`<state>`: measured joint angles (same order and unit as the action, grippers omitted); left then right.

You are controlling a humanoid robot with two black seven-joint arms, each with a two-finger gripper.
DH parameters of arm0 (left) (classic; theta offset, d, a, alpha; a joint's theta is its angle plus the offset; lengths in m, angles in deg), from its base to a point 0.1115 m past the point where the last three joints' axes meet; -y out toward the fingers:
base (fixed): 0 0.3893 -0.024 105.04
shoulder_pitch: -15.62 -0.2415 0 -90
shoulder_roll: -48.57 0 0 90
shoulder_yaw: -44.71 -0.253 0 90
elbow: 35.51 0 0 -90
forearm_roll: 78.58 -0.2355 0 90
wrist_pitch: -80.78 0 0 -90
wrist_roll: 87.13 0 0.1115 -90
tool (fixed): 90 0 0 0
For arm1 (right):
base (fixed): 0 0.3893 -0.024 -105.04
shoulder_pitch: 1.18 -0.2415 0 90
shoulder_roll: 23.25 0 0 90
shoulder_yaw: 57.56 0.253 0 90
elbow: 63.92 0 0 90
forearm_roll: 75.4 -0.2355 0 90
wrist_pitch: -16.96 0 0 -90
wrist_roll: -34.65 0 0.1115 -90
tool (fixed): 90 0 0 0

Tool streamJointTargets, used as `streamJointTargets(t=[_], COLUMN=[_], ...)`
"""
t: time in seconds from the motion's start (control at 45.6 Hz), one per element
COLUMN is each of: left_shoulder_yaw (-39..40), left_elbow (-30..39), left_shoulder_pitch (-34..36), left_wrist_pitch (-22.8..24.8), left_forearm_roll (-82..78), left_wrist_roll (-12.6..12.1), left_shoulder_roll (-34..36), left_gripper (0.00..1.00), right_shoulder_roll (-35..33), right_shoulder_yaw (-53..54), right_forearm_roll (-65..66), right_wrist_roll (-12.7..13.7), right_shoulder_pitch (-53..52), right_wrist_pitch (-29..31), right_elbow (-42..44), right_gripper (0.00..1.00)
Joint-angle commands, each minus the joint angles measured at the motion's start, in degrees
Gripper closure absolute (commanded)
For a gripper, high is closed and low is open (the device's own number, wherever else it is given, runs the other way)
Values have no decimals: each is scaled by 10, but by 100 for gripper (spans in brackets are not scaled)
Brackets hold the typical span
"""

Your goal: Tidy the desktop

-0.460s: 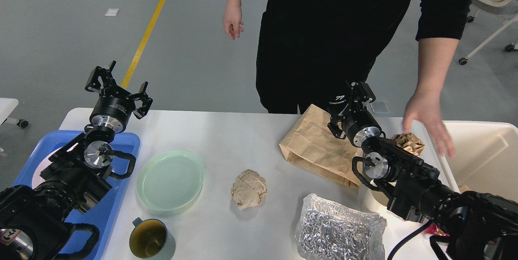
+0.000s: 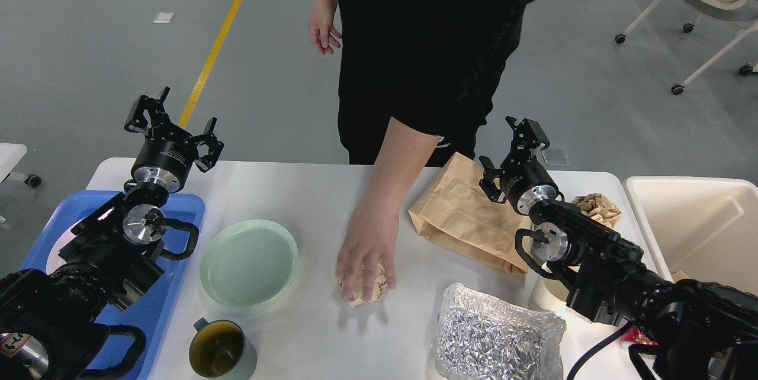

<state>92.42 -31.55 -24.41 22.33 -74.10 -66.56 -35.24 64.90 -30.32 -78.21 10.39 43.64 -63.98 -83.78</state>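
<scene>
The white desktop (image 2: 320,196) holds a pale green plate (image 2: 249,263), a mug (image 2: 222,356) with a dark yellow-brown inside, a brown paper bag (image 2: 465,214), a silver foil bag (image 2: 494,335) and two crumpled brown paper balls. A person's hand (image 2: 367,247) rests on the middle ball (image 2: 362,292). The other ball (image 2: 599,208) lies by the right edge. My left gripper (image 2: 174,128) is open and empty, raised above the back left corner. My right gripper (image 2: 508,152) is open and empty, above the paper bag's back end.
A blue tray (image 2: 180,208) lies under my left arm at the left edge. A cream-white bin (image 2: 699,232) stands at the right. A white cup (image 2: 546,292) is partly hidden under my right arm. The person stands at the far edge, with an arm reaching across the middle.
</scene>
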Motion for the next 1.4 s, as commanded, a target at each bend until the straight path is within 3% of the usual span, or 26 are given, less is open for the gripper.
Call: streamJointTargets(t=[0.0, 0.307, 0.57, 0.92, 1.03, 1.139, 1.183, 1.271, 1.38], left_shoulder_yaw=[0, -1, -15, -284, -309, -308, -309, -311, -316], left_elbow=[0, 0, -1, -1, 0, -1, -1, -3, -3], left_shoulder_pitch=[0, 30, 74, 183, 195, 196, 196, 198, 200], left_wrist_pitch=[0, -10, -28, -26, -20, -29, -30, -39, -67], left_forearm_roll=[0, 0, -4, -4, 3, 3, 1, -2, -4], left_wrist_roll=[0, -1, -2, 0, 6, -10, -27, -77, -162], left_shoulder_roll=[0, 4, 52, 137, 146, 149, 152, 154, 155], left_gripper=[4, 4, 4, 4, 4, 4, 4, 4, 4], right_shoulder_roll=[0, 0, 0, 0, 0, 0, 0, 0, 0], right_shoulder_yaw=[0, 0, 0, 0, 0, 0, 0, 0, 0], right_forearm_roll=[0, 0, 0, 0, 0, 0, 0, 0, 0], right_wrist_roll=[0, 0, 0, 0, 0, 0, 0, 0, 0], right_shoulder_pitch=[0, 0, 0, 0, 0, 0, 0, 0, 0], right_wrist_pitch=[0, 0, 0, 0, 0, 0, 1, 1, 0], right_elbow=[0, 0, 0, 0, 0, 0, 0, 0, 0], right_gripper=[0, 0, 0, 0, 0, 0, 0, 0, 0])
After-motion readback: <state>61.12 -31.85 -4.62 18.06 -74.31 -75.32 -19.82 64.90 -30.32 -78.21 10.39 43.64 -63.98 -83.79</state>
